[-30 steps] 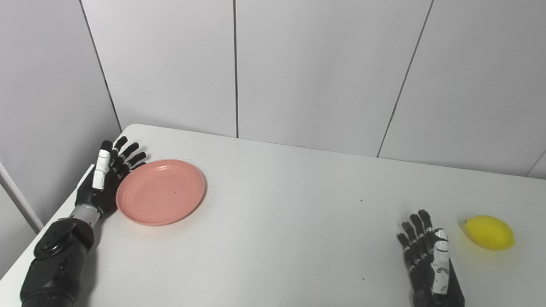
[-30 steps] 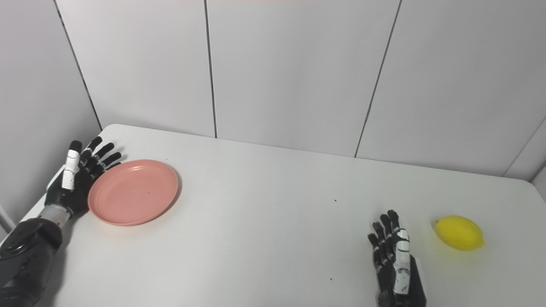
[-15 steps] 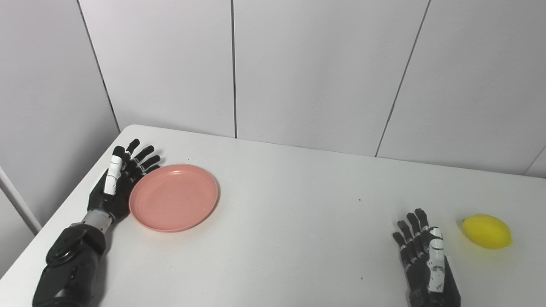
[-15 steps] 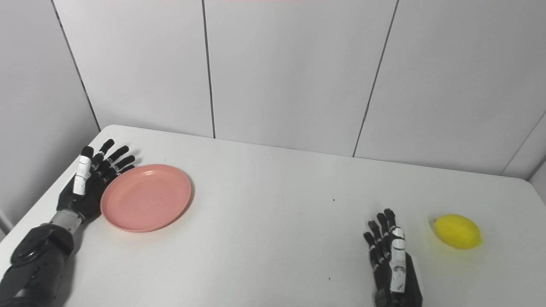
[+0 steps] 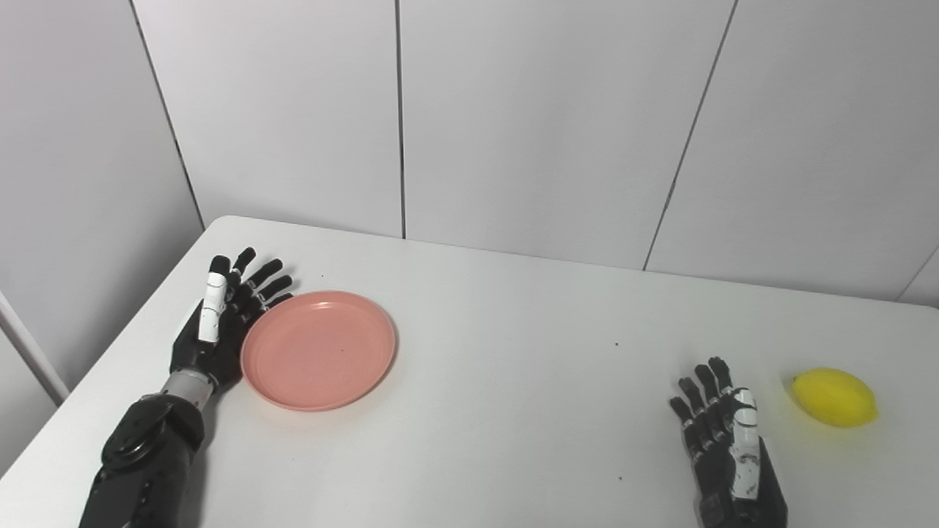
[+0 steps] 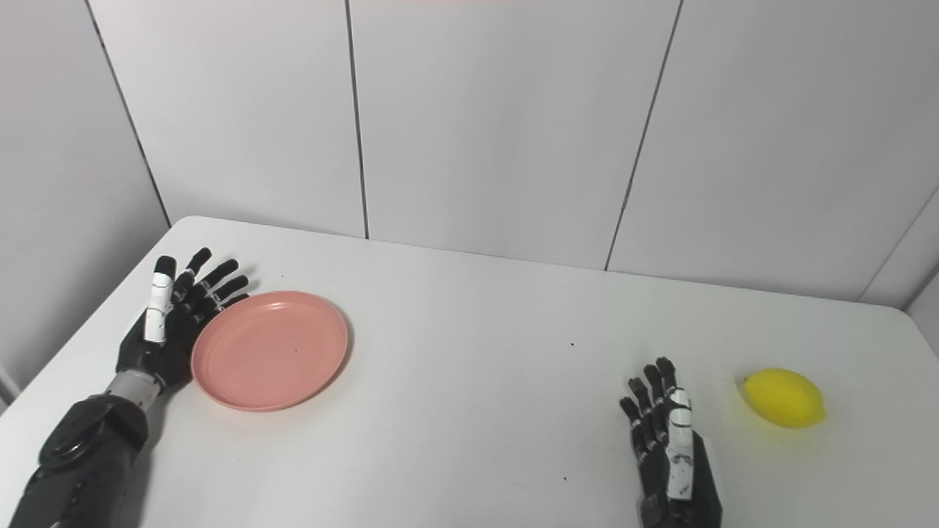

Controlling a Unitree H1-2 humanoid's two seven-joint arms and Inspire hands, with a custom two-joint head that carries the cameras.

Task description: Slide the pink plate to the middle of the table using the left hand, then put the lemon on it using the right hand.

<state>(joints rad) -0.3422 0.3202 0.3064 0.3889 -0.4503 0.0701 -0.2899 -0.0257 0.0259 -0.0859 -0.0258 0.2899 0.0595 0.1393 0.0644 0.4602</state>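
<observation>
1. The left robot hand [image 5: 220, 323] has its fingers spread apart and holds nothing; its palm side lies against the left rim of the pink plate [image 5: 318, 349], on the worktop's [image 5: 499, 367] left part.
2. The right robot hand [image 5: 722, 436] is also spread and empty, near the lemon [image 5: 835, 397] but apart from it.
3. The right wrist is cut off by the bottom edge.

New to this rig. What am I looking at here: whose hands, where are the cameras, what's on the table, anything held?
Those are a humanoid robot's two hands, filmed by two cameras side by side on its head, so both pictures show one scene. The left hand, fingers spread, rests against the left rim of an empty pink plate on the white table. The right hand lies open on the table, apart from the lemon to its right. Neither hand holds anything.
</observation>
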